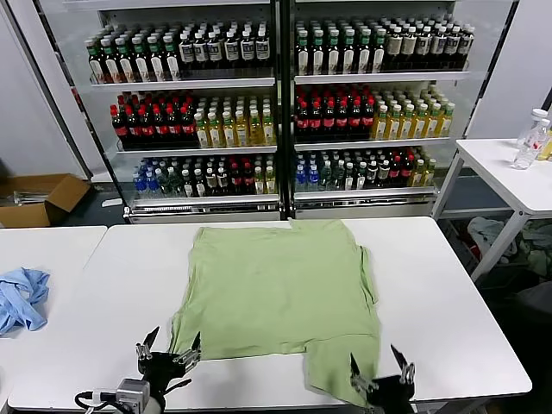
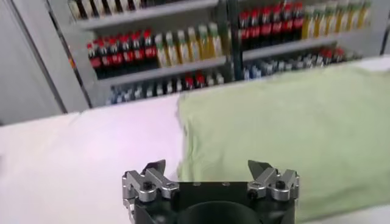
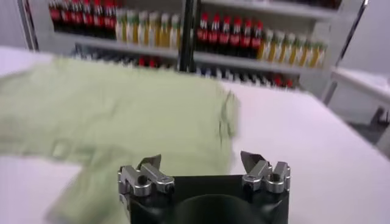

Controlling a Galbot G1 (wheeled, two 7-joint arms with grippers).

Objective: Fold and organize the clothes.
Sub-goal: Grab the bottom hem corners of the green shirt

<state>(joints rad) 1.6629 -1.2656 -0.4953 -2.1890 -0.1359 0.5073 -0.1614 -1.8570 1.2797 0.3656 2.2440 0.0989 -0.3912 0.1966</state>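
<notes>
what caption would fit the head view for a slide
Green shirt spread flat on a white table, left gripper and right gripper open at its near edge, drink shelves behind.

Left claw (image 1: 171, 345) open, low; right claw (image 1: 379, 364) open, low.

Shop: stocked drink shelves (image 1: 276, 103)

Green shirt (image 1: 280, 293) (partly folded), mid-table
</notes>
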